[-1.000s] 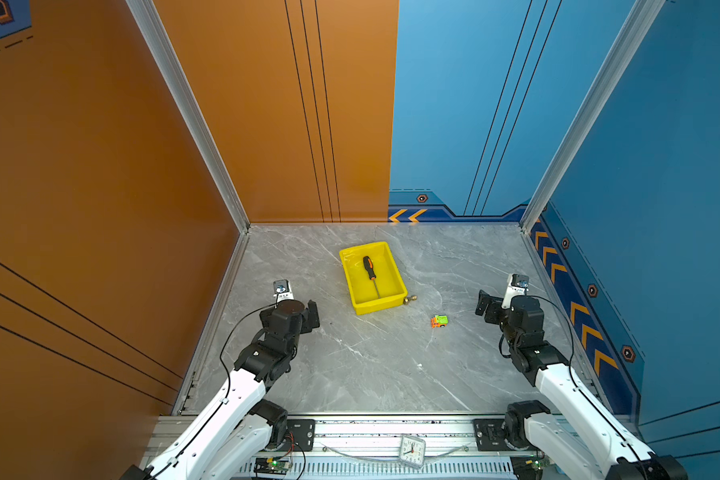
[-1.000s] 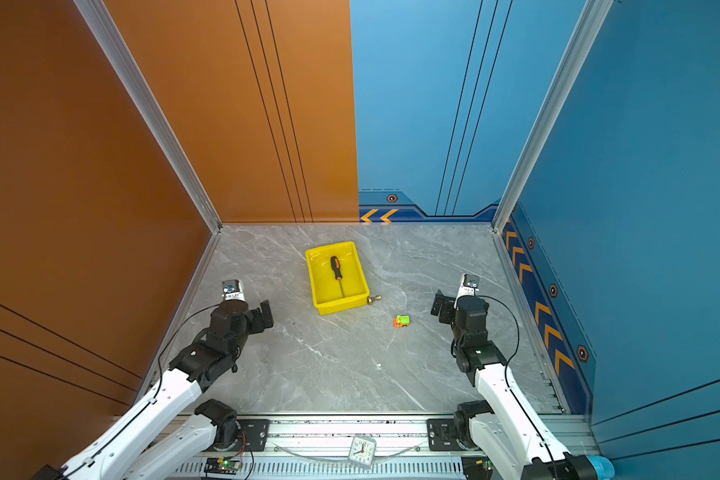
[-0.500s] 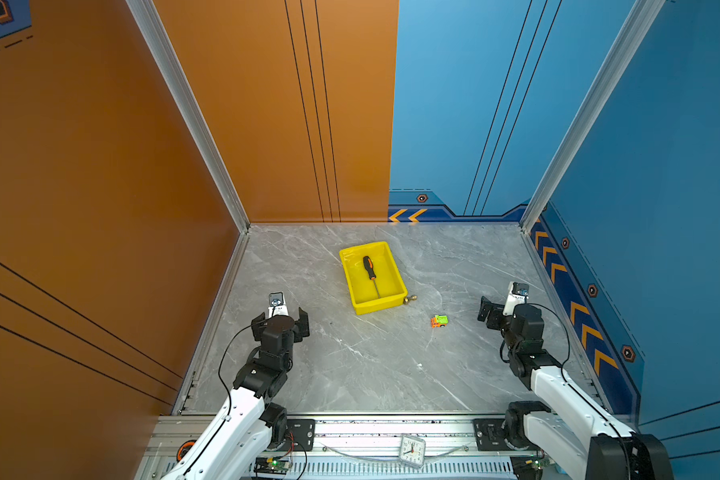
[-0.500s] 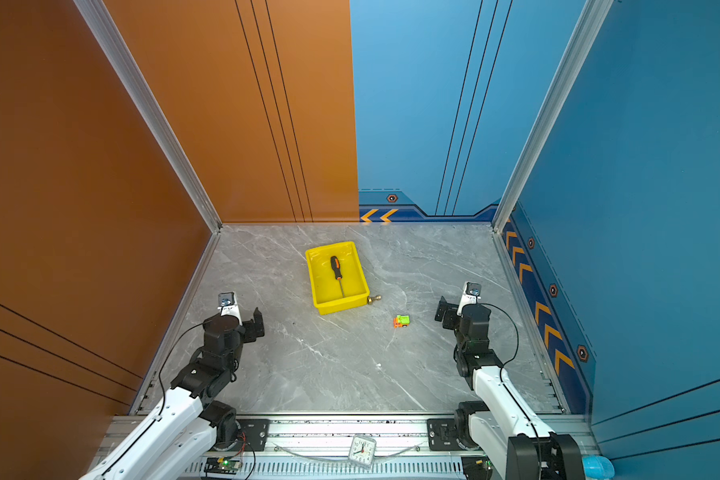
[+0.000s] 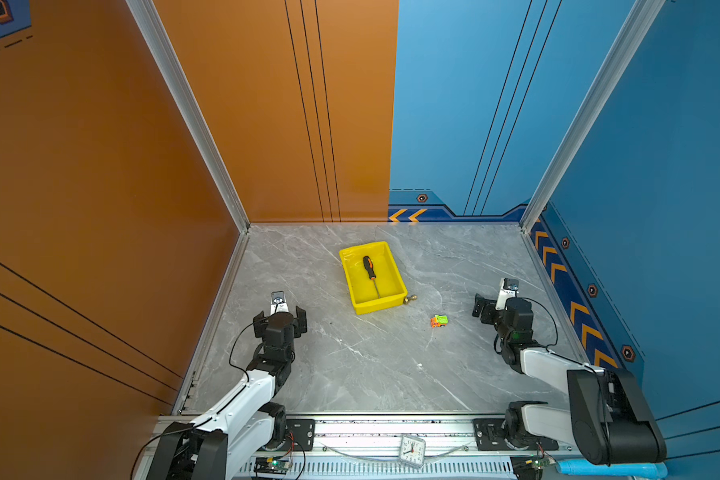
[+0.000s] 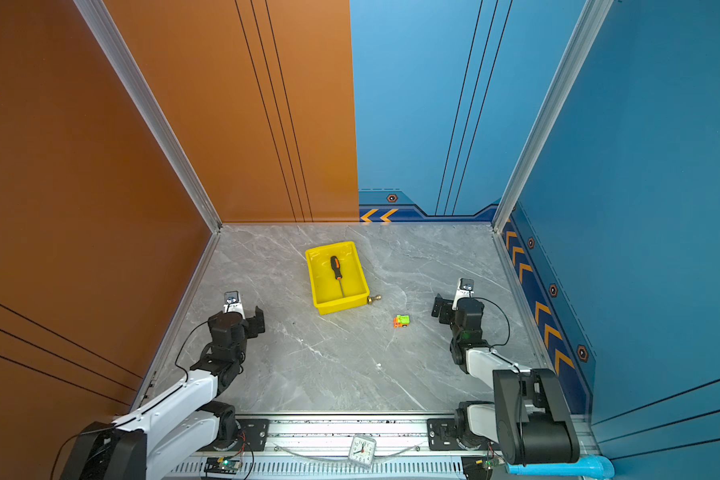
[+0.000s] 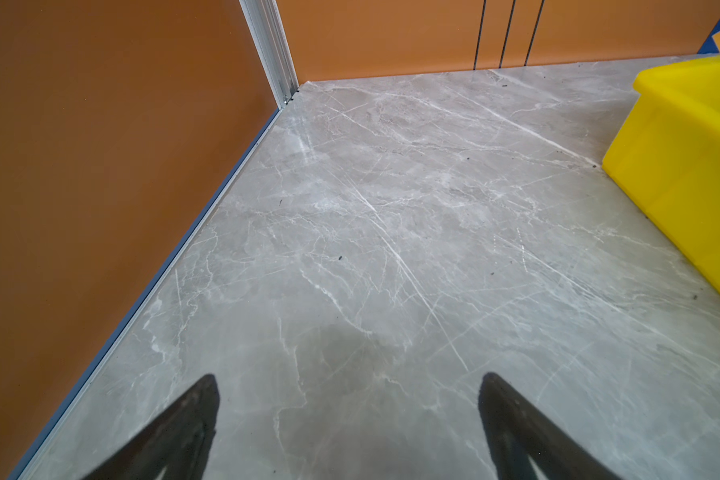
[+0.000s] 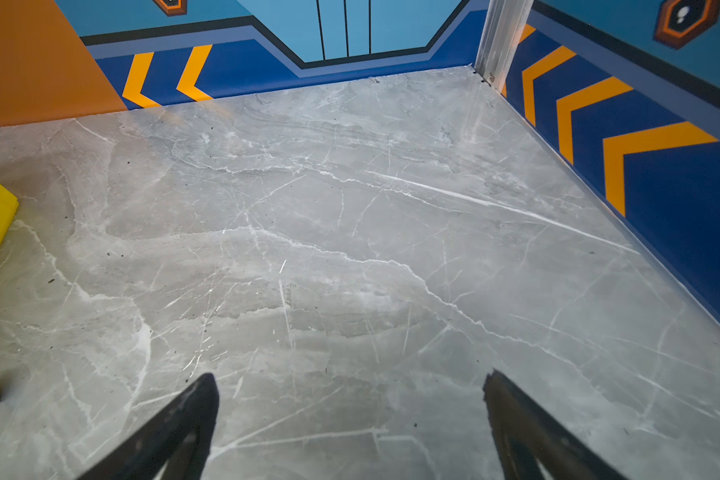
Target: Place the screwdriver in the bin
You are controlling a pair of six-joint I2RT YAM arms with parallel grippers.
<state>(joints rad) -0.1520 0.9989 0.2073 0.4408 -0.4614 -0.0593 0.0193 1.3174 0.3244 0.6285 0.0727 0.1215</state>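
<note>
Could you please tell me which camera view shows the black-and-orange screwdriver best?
Either top view: the thin-shafted, black-and-orange-handled screwdriver lies whole inside the shallow yellow plastic bin. Both wrist views catch only the bin's outer walls, no recognisable screwdriver.

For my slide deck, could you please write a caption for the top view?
Screwdriver lies inside the yellow bin; left gripper and right gripper stand open and empty, away from it.

Both white-and-black robot arms fold: the left elbow joint [image 5: 184,453] and the right elbow joint [image 5: 612,415] rise into view. The left gripper [image 5: 280,320] turns only slightly, still aiming past the shallow yellow plastic bin's left side.
</note>
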